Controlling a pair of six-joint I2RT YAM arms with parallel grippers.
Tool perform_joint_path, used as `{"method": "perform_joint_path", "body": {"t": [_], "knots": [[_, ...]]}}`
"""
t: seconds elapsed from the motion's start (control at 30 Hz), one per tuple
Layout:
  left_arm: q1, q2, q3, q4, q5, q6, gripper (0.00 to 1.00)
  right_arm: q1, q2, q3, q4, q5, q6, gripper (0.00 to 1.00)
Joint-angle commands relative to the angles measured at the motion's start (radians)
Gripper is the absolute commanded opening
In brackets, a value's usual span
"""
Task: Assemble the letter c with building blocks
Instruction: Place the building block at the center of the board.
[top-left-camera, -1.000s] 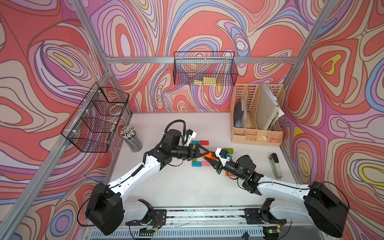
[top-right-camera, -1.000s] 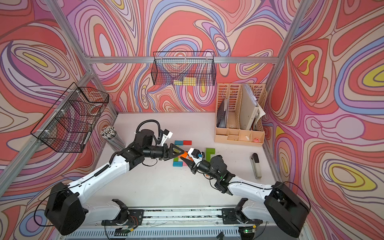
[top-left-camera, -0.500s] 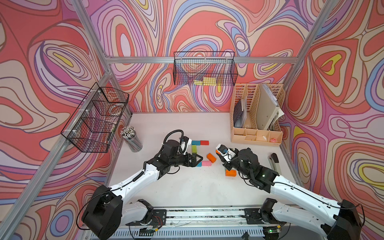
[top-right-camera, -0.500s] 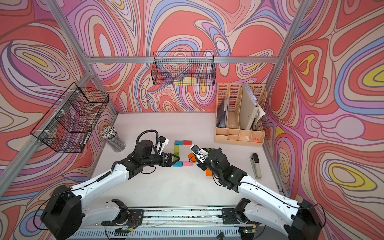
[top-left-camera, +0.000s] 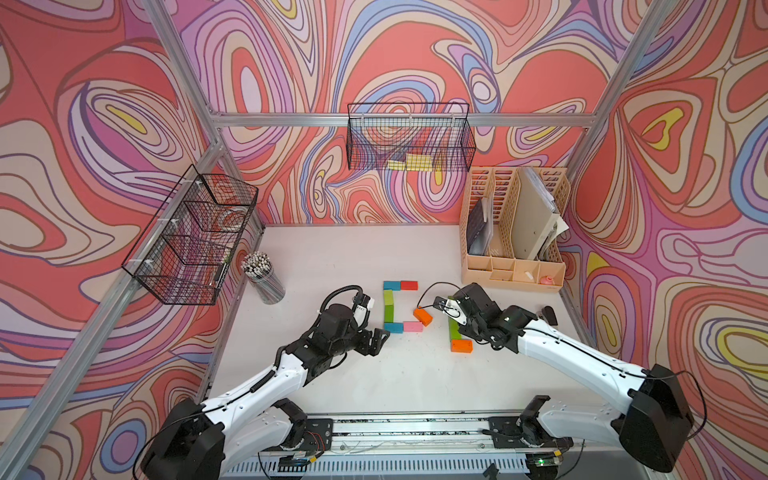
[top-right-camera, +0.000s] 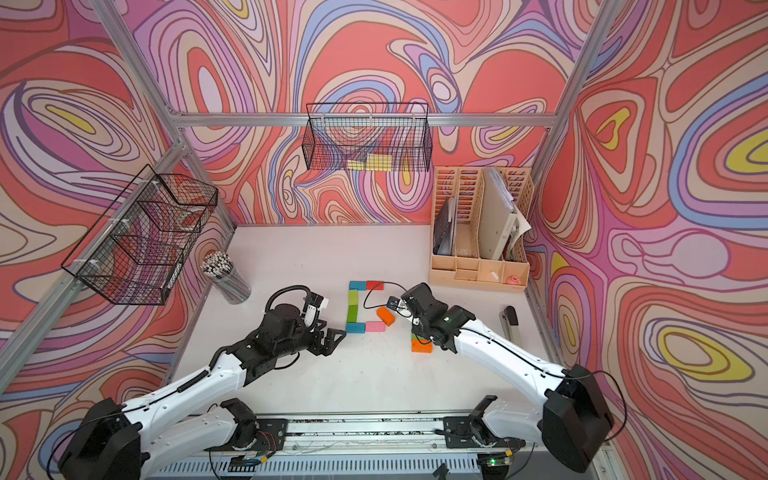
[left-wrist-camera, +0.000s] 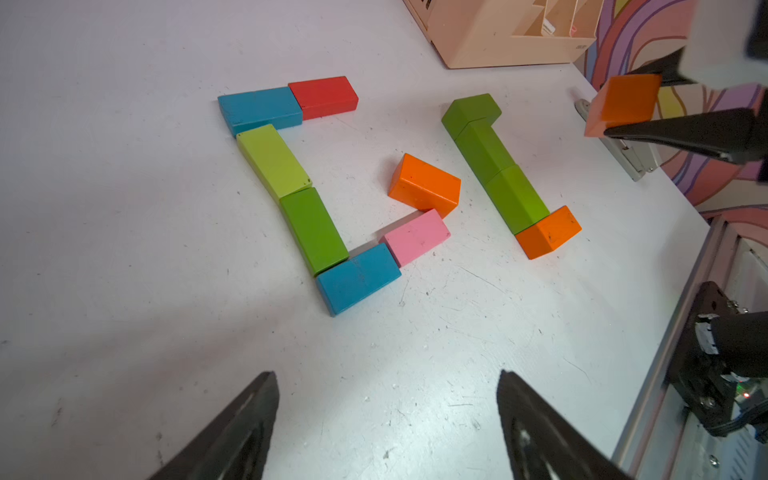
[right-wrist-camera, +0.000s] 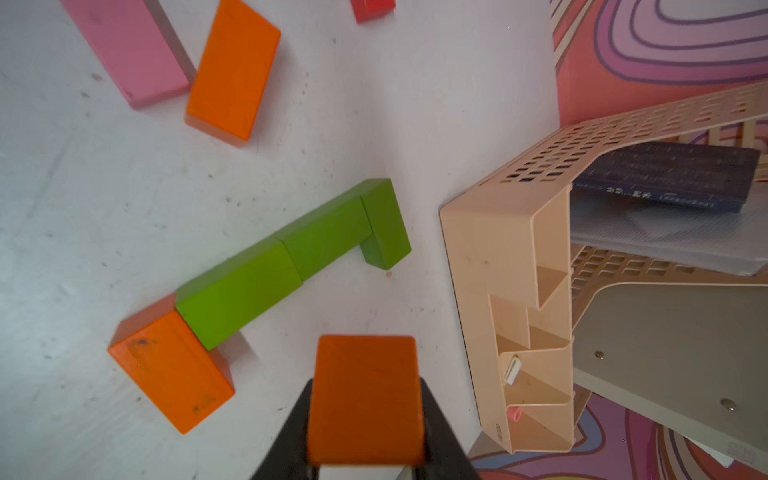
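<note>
Orange wooden-looking block (right-wrist-camera: 365, 399): rigid, probably light, smooth painted faces likely slippery; best pinched across its long sides. Clamped in right end effector (right-wrist-camera: 365, 424) above table (top-left-camera: 395, 374), toward its right edge. Left end effector (left-wrist-camera: 386, 415) spread wide, empty. Six-block C (left-wrist-camera: 311, 224) lies mid-table.

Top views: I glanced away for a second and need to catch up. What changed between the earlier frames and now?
Both arms pulled back from the middle of the blocks. The left gripper went toward its own side, open and empty. The right gripper went toward its side, holding an orange block clear of the table. The C-shaped blocks, loose orange block and green row stayed put.
</note>
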Motion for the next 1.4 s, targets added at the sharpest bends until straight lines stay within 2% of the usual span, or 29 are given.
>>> {"method": "perform_joint_path", "body": {"t": [0.0,0.1,0.43,0.77,1.13,1.2,1.37], "knots": [[-0.004,-0.043,-0.014,0.016,-0.059,0.054,0.85,-0.044,0.038,0.034,-0.076,0.002,-0.111,0.18],[-0.004,-0.041,-0.016,0.018,-0.055,0.061,0.85,-0.065,0.114,0.069,-0.104,-0.034,-0.150,0.18],[-0.004,0.005,-0.002,0.027,-0.016,0.058,0.84,-0.124,0.291,0.121,-0.141,0.045,-0.243,0.20],[-0.004,-0.029,-0.018,0.045,0.003,0.051,0.84,-0.163,0.303,0.038,-0.135,0.099,-0.343,0.20],[-0.004,-0.025,-0.020,0.041,0.002,0.060,0.84,-0.178,0.463,0.095,-0.142,0.103,-0.328,0.20],[-0.004,-0.026,-0.020,0.038,0.001,0.063,0.84,-0.179,0.477,0.106,-0.151,0.105,-0.321,0.24],[-0.004,-0.026,-0.020,0.039,0.003,0.063,0.84,-0.181,0.488,0.127,-0.154,0.106,-0.293,0.55]]}}
